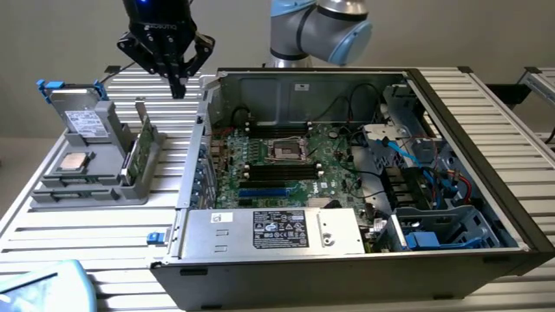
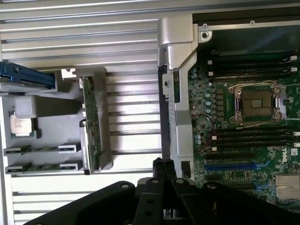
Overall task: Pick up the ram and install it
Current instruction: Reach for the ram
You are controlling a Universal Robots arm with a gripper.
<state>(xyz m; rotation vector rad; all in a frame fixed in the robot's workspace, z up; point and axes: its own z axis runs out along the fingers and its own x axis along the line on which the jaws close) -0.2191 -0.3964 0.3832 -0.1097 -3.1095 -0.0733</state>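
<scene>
The ram (image 1: 143, 144) is a thin green stick standing on its edge in a front slot of a grey holder (image 1: 104, 175) at the exterior view's left. In the wrist view the ram (image 2: 90, 125) lies along the holder's edge, untouched. My gripper (image 1: 179, 86) hangs high above the table, between the holder's far end and the open computer case (image 1: 468, 162). Its black fingers (image 2: 159, 169) are pressed together with nothing between them. The motherboard's black slots (image 1: 279, 171) (image 2: 248, 137) lie empty on both sides of the processor socket (image 2: 255, 103).
The holder also carries a square silver processor chip (image 1: 75, 161) (image 2: 21, 125) and a silver drive with a white label (image 1: 84, 121). The case's grey side wall (image 1: 197, 149) rises between holder and motherboard. A power supply (image 1: 273, 231) sits at the case's front.
</scene>
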